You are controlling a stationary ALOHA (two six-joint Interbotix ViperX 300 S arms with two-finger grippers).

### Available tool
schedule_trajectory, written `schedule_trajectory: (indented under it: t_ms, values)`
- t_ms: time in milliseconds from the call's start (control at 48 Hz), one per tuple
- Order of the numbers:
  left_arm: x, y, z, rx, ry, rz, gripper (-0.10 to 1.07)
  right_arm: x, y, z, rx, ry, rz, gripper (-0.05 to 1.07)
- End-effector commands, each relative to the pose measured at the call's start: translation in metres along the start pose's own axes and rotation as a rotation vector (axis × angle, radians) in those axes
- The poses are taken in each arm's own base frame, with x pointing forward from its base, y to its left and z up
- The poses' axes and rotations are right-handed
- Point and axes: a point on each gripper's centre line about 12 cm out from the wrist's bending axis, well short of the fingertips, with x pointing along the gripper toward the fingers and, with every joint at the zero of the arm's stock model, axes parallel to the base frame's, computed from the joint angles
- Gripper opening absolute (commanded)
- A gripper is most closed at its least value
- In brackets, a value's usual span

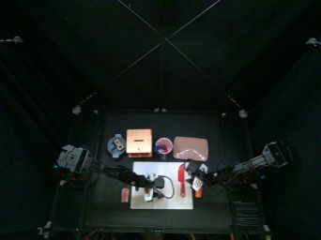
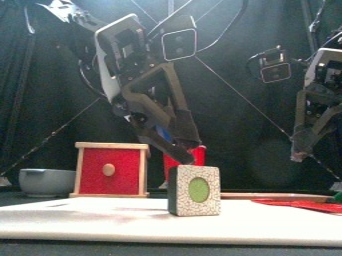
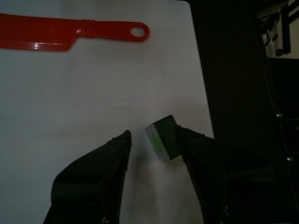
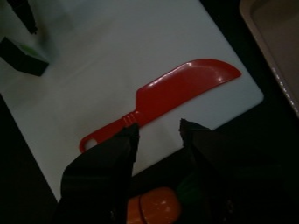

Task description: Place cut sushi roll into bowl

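Note:
One cut sushi roll slice (image 2: 195, 190), pale and speckled with a green centre, stands on edge on the white cutting board (image 2: 120, 222). In the left wrist view the slice (image 3: 163, 138) sits between the jaws of my left gripper (image 3: 158, 142), close against one jaw, with a gap to the other. The left gripper (image 2: 185, 152) is open, just above and behind the slice. The blue-grey bowl (image 1: 116, 143) stands at the table's back left, also in the front view (image 2: 47, 181). My right gripper (image 4: 159, 131) is open and empty, hovering over the red knife's (image 4: 176, 92) handle.
Behind the board (image 1: 160, 171) stand the wooden box (image 1: 139, 142), the pink-red cup (image 1: 164, 144) and the pinkish tray (image 1: 190, 147). The red knife (image 1: 186, 178) lies on the board's right side. The red box face (image 2: 111, 168) shows beside the bowl in the front view.

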Motion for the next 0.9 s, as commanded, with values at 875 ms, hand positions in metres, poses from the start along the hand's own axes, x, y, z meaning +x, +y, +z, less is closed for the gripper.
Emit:
schedule_trajectory:
  t_ms: [875]
  values:
    - [0.024,-0.016,-0.012,0.001,0.055,-0.026,0.77,-0.004,0.006,0.007,0.009,-0.018,0.023,0.8]
